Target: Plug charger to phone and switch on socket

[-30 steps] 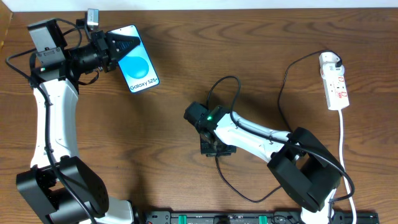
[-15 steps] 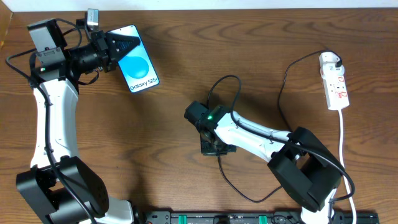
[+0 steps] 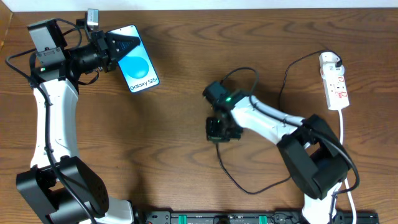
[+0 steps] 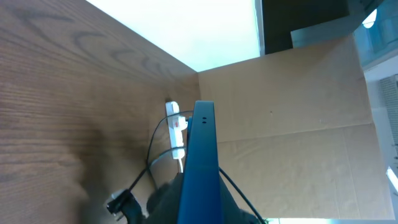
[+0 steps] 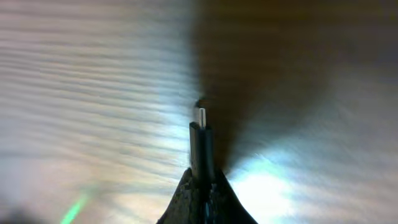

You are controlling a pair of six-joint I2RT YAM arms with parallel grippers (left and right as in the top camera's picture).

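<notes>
The phone (image 3: 140,64), bright blue screen up, is held in the air at the back left with my left gripper (image 3: 129,45) shut on its upper end. In the left wrist view the phone (image 4: 201,155) shows edge-on between the jaws. My right gripper (image 3: 219,132) hovers mid-table, shut on the charger's black connector (image 5: 201,142), whose small metal tip sticks out past the fingers (image 5: 186,193). The thin charger cable (image 3: 231,179) trails from it toward the front, then loops right. The white socket (image 3: 334,81) lies at the far right, a white plug in its top end.
A black bar with green parts (image 3: 236,218) runs along the table's front edge. Both arm bases (image 3: 62,193) stand near the front corners. A cardboard panel (image 4: 298,93) closes off the table's right side. A white cord (image 3: 344,149) runs from the socket toward the front.
My right gripper has closed on the connector and moved toward the back with it, dragging the cable along. The left arm and phone have not moved.
</notes>
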